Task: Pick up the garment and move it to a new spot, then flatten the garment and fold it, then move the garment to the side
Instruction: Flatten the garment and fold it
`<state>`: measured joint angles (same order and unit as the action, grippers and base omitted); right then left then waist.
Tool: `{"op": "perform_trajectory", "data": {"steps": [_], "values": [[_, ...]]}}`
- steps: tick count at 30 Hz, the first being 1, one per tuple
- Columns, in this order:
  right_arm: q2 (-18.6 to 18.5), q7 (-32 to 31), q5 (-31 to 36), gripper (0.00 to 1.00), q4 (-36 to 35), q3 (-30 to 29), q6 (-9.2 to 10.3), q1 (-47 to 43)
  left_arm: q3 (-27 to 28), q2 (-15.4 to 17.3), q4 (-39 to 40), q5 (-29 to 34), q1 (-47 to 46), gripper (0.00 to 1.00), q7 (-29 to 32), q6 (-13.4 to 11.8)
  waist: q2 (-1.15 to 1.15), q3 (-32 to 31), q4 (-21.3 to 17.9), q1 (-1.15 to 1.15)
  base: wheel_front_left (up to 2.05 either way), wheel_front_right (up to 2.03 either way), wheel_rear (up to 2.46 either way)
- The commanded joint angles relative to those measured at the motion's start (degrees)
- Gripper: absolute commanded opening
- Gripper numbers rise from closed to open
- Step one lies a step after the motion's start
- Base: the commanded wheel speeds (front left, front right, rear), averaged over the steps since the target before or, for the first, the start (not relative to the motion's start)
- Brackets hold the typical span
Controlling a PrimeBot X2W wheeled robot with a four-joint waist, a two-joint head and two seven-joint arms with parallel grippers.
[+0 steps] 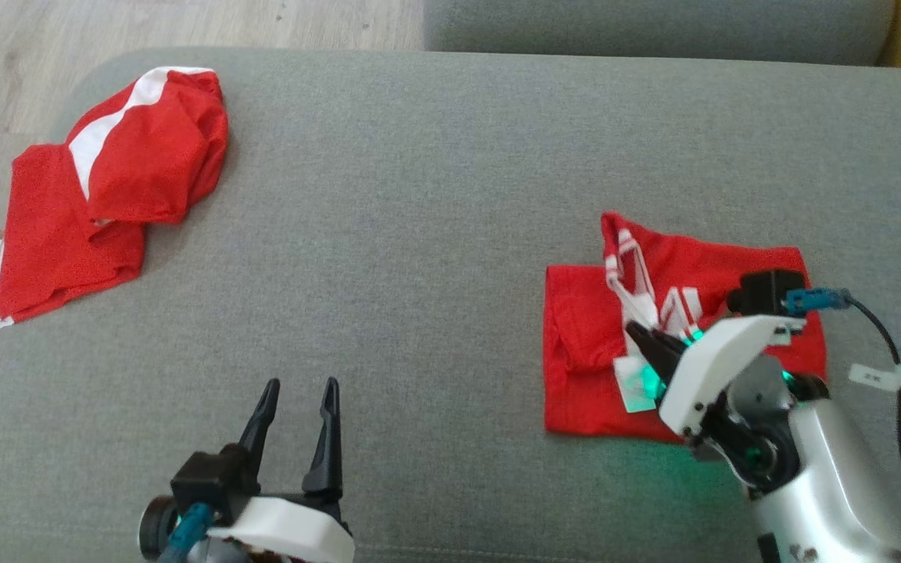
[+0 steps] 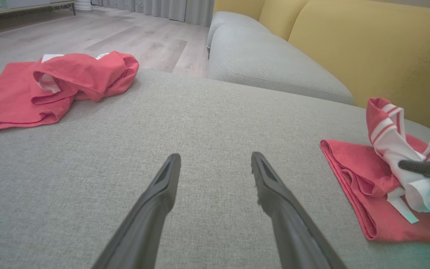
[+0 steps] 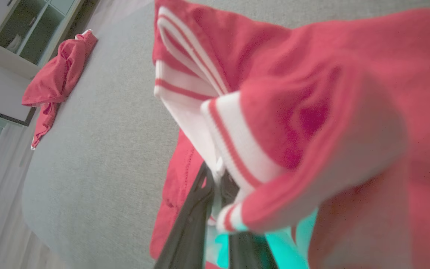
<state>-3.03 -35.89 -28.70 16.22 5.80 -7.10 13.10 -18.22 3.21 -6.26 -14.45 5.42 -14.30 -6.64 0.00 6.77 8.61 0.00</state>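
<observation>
Roughly: the fold looks close to done, and the move to the side is not yet done.

Head view: garment [image 1: 583,391] lies as a rough red square on the right part of the grey cushion [image 1: 419,234], with its striped trim [image 1: 629,285] bunched loose on top. Right end effector [image 1: 635,331] is clenched on that trim, up above the folded cloth. Left end effector [image 1: 300,387] is released, jaws wide, over the cushion's near edge and grasping nothing. Second red garment [image 1: 106,203] sits crumpled at the cushion's far-left corner.

Left wrist view: left end effector [image 2: 215,157] is spread over bare cushion. The garment [image 2: 353,175] shows stacked layers at the cushion's right, trim standing up off it.

Right wrist view: right end effector [image 3: 217,175] is pinched shut on the white-and-red trim [image 3: 233,149], and red cloth is draped close to the lens, so part of it looks lifted.

My read: what's left is tidying the trim, then carrying the stack aside.

Containers: nothing to report. Both garments lie straight on the cushion.
</observation>
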Motion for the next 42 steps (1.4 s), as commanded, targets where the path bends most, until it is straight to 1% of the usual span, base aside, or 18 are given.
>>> {"op": "perform_trajectory", "data": {"steps": [1,2,3,4,8,12,14,15,16,17,19,22,25,28,33,35,39,42], "values": [[0.14,2.27,-2.18,0.01,-0.7,2.5,-0.39,3.89,1.24,-0.33,0.96,-0.19,-1.86,1.0,-0.7,-0.43,0.0,-0.14,-0.14,0.0,0.0,0.0,0.0],[0.14,3.31,-4.0,0.29,0.3,3.28,-0.39,4.45,1.13,-0.33,0.65,-0.15,-1.74,1.0,-0.7,-0.46,0.0,-0.22,-0.21,0.0,0.0,0.0,0.0],[0.14,4.14,-5.5,0.93,1.14,4.41,-0.39,4.95,1.04,-0.33,0.33,-0.09,-1.64,1.0,-0.7,-0.47,0.0,-0.33,-0.28,0.0,0.0,0.0,0.0],[0.14,4.8,-6.8,1.0,1.83,5.65,-0.39,5.3,1.02,-0.33,0.1,-0.09,-1.54,1.0,-0.7,-0.5,0.0,-0.5,-0.38,0.0,0.0,0.0,0.0],[0.14,7.7,-11.79,1.0,2.18,10.65,-0.39,5.29,1.39,-0.33,-0.53,-0.06,-0.79,1.0,-0.7,-0.65,0.0,-1.63,-1.0,0.0,0.0,0.0,0.0],[0.14,9.76,-15.16,1.0,-1.11,14.72,-0.39,2.41,2.25,-0.33,-0.74,0.25,0.19,1.0,-0.7,-0.71,0.0,-3.24,-1.74,0.0,0.0,0.0,0.0],[0.14,10.43,-14.23,1.0,-4.77,16.69,-0.39,0.41,2.76,-0.33,-0.65,0.32,0.59,1.0,-0.7,-0.72,0.0,-3.94,-2.05,0.0,0.0,0.0,0.0],[0.14,10.43,-14.23,1.0,-4.77,16.69,-0.39,0.41,2.76,-0.33,-0.65,0.32,0.59,1.0,-0.7,-0.72,0.0,-3.94,-2.05,0.0,0.0,0.0,0.0],[0.14,12.12,-10.39,1.0,-8.3,15.98,-0.39,-2.09,3.16,-0.33,-0.55,0.27,0.95,1.0,-0.7,-0.69,0.0,-4.65,-2.32,0.0,0.0,0.0,0.0],[0.14,12.12,-10.39,1.0,-8.3,15.98,-0.39,-2.09,3.16,-0.33,-0.55,0.27,0.95,1.0,-0.7,-0.69,0.0,-4.65,-2.32,0.0,0.0,0.0,0.0],[-0.34,14.61,-3.87,1.0,-12.04,14.82,-0.39,-4.4,3.57,-0.33,-0.39,0.25,1.35,1.0,-0.7,-0.68,0.0,-5.2,-2.61,0.0,0.0,0.0,0.0],[-1.55,19.52,4.82,1.0,-16.07,11.34,-0.39,-8.44,3.95,-0.33,-0.33,0.22,1.93,1.0,-0.7,-0.67,0.0,-6.02,-2.9,0.0,0.0,0.0,0.0],[-2.06,24.98,10.2,1.0,-17.76,7.61,-0.39,-12.32,4.04,-0.33,-0.22,0.21,2.45,1.0,-0.7,-0.58,0.0,-6.84,-3.07,0.0,0.0,0.0,0.0],[-3.3,31.27,15.54,1.0,-17.43,4.6,-0.39,-15.27,4.25,-0.33,0.24,0.73,2.69,1.0,-0.7,-0.45,0.0,-7.45,-2.98,0.0,0.0,0.0,0.0],[-2.96,42.97,22.37,1.0,-13.57,-2.0,-0.39,-19.49,5.46,-0.33,0.95,2.67,3.1,1.0,-0.7,0.12,0.0,-8.73,-2.35,0.0,0.0,0.0,0.0],[-2.32,48.58,25.36,1.0,-10.31,-5.31,-0.39,-21.25,6.59,-0.33,0.85,4.24,3.66,1.0,-0.7,0.79,0.0,-9.5,-2.0,0.0,0.0,0.0,0.0],[-1.38,50.72,26.94,1.0,-7.72,-8.63,-0.39,-22.22,8.09,-0.33,0.65,5.93,4.7,1.0,-0.7,1.54,0.0,-10.2,-1.66,0.0,0.0,0.0,0.0],[-0.76,50.84,26.99,1.0,-9.35,-11.14,-0.39,-22.49,8.6,-0.33,0.65,6.83,5.3,1.0,-0.7,2.31,0.0,-10.66,-1.43,0.0,0.0,0.0,0.0]]}}
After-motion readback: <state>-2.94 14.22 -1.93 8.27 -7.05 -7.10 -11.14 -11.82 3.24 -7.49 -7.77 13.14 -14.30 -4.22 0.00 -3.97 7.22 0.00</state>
